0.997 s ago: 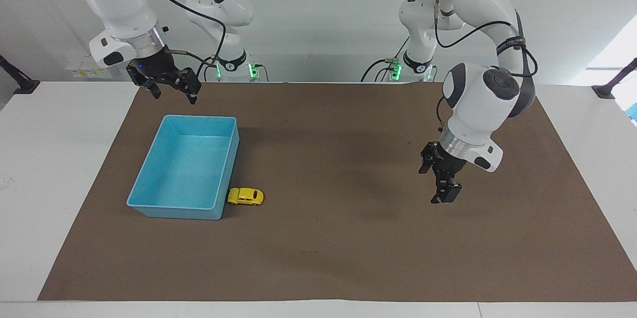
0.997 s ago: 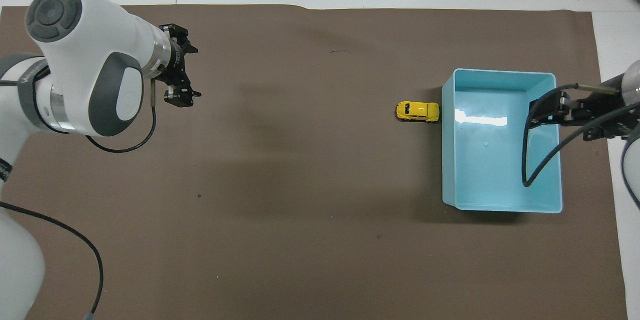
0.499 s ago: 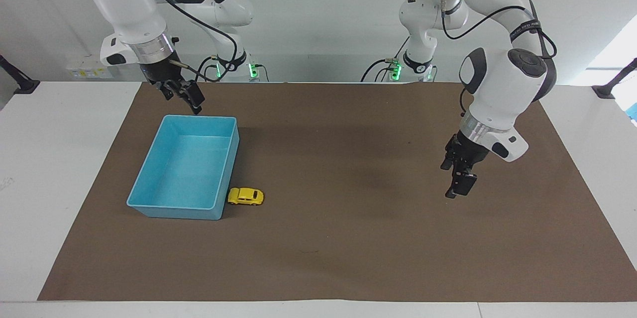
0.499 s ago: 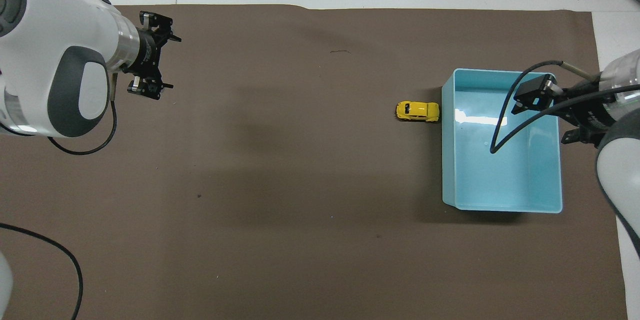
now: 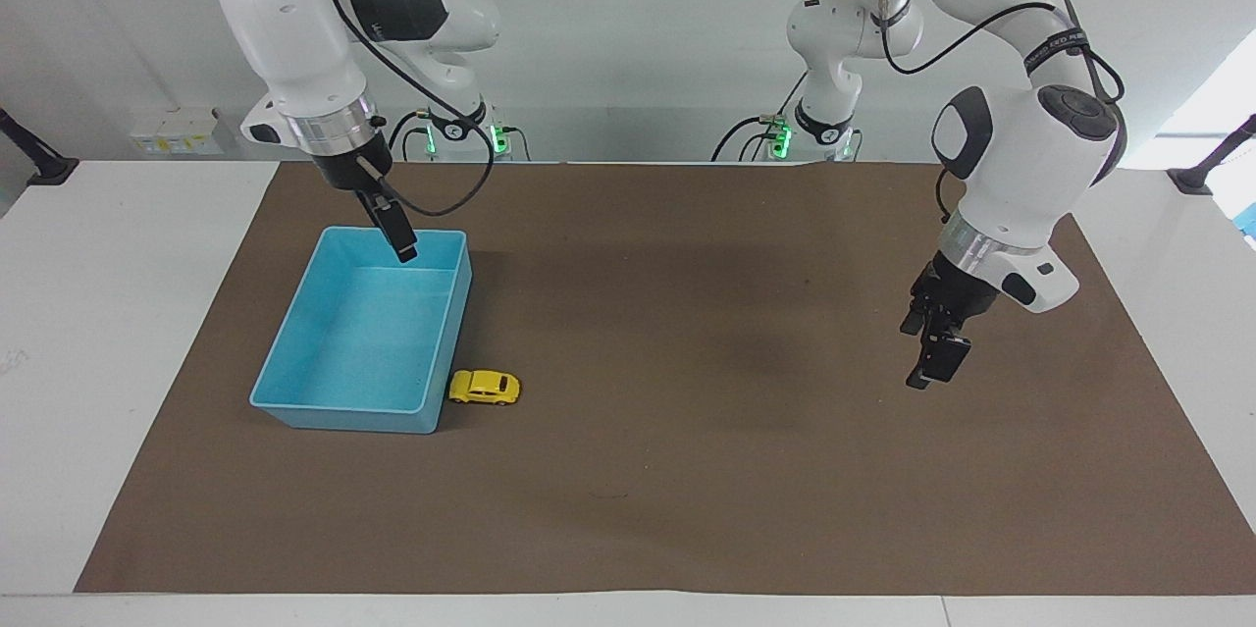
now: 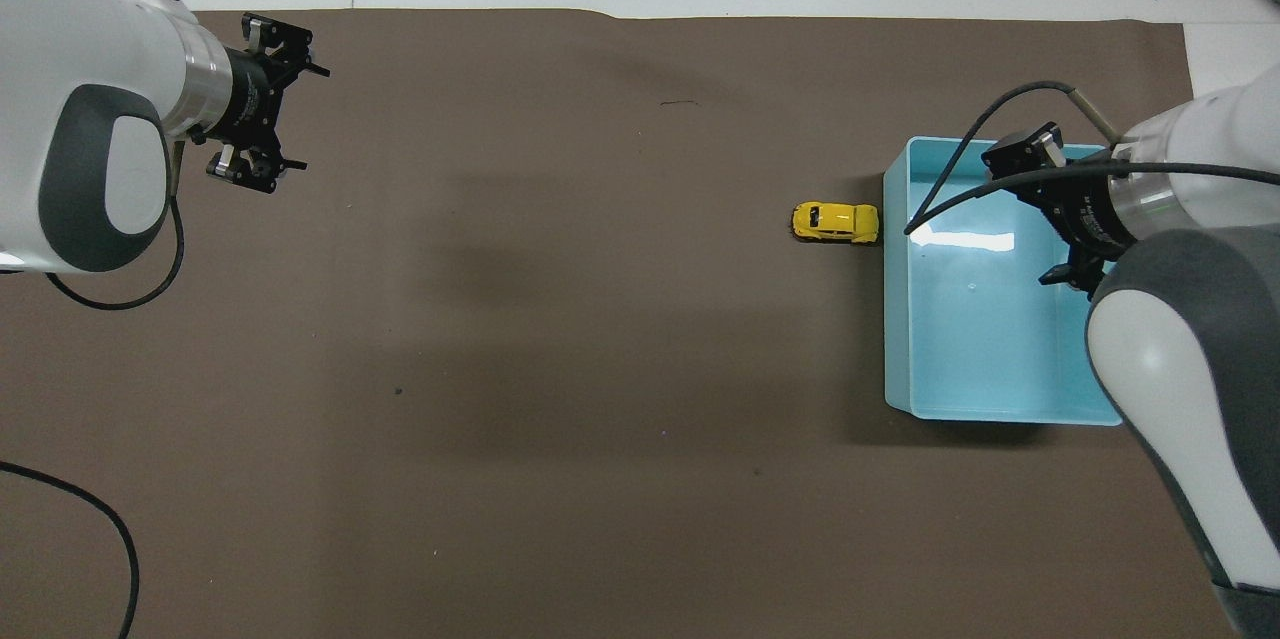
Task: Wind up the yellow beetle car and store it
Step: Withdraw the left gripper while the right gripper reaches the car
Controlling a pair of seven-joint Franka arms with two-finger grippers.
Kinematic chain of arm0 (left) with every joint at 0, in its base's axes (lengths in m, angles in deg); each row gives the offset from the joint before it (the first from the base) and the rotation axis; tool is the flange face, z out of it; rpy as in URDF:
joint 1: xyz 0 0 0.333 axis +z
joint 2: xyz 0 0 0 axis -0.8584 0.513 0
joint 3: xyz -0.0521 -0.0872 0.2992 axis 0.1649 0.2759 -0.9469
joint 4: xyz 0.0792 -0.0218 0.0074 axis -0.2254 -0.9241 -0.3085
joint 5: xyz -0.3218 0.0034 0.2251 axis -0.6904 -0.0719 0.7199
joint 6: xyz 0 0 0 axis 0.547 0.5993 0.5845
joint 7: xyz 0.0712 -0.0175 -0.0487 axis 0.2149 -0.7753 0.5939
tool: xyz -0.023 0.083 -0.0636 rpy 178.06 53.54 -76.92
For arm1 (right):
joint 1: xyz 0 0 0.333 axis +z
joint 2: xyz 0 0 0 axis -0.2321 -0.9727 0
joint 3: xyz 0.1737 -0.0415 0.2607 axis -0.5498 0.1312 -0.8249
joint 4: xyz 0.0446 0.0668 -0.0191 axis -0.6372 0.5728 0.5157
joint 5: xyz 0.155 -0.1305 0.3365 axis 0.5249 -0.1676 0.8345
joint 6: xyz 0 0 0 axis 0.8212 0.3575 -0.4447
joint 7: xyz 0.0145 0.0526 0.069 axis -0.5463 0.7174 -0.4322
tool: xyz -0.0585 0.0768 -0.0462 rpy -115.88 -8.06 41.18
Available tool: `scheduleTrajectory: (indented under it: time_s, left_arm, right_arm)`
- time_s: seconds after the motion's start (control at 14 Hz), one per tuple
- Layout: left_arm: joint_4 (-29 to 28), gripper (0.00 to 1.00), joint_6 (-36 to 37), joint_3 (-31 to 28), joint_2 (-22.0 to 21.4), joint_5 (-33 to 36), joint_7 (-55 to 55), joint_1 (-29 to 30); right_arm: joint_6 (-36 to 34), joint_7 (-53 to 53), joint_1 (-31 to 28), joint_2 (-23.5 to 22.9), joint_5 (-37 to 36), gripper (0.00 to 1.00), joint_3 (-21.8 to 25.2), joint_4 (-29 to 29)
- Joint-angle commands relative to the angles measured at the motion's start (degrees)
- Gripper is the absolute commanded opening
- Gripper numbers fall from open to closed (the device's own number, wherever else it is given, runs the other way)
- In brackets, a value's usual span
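Note:
The yellow beetle car (image 5: 484,388) (image 6: 835,222) stands on the brown mat, close against the blue bin's corner that is farther from the robots, on the side toward the left arm's end. The blue bin (image 5: 339,407) (image 6: 1000,411) holds nothing. My right gripper (image 5: 401,244) (image 6: 1038,214) hangs open over the bin, with nothing in it. My left gripper (image 5: 934,367) (image 6: 285,109) hangs open and empty over bare mat toward the left arm's end, well away from the car.
The brown mat (image 5: 687,470) covers most of the white table (image 5: 118,333). A black cable loops off the right wrist (image 6: 960,169) over the bin. Another cable (image 6: 110,539) lies by the left arm.
The right gripper has come lower over the bin and turned. The left gripper has drifted toward its own end of the table. The car has not moved.

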Motion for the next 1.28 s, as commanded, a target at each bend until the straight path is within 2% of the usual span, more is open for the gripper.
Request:
scheduleTrajectory:
  time_s: [0.0,0.21,0.57,0.93,1.21]
  left_arm:
    - [-1.91,1.00,3.96,0.44,-2.12,0.58,-11.21,2.08]
    - [-2.00,1.00,7.13,0.44,-2.47,0.58,-25.72,3.84]
    - [-2.00,1.00,8.80,0.00,-2.56,0.67,-42.60,4.64]
    - [-2.44,1.00,12.06,0.09,-5.81,0.67,-64.14,6.57]
    - [-2.35,1.00,14.77,0.00,-8.70,0.75,-67.85,6.66]
  right_arm:
    - [2.34,6.98,-0.05,-1.96,-0.16,1.00,-0.03,0.54]
    - [3.75,14.45,1.18,-3.90,-1.12,1.00,-0.03,0.54]
    - [6.99,27.54,4.25,-7.41,-3.50,1.00,-0.03,0.27]
    - [12.44,33.02,4.52,-11.72,-3.59,1.00,-0.03,0.27]
    - [16.40,33.72,5.22,-15.41,-3.59,1.00,-0.03,0.27]
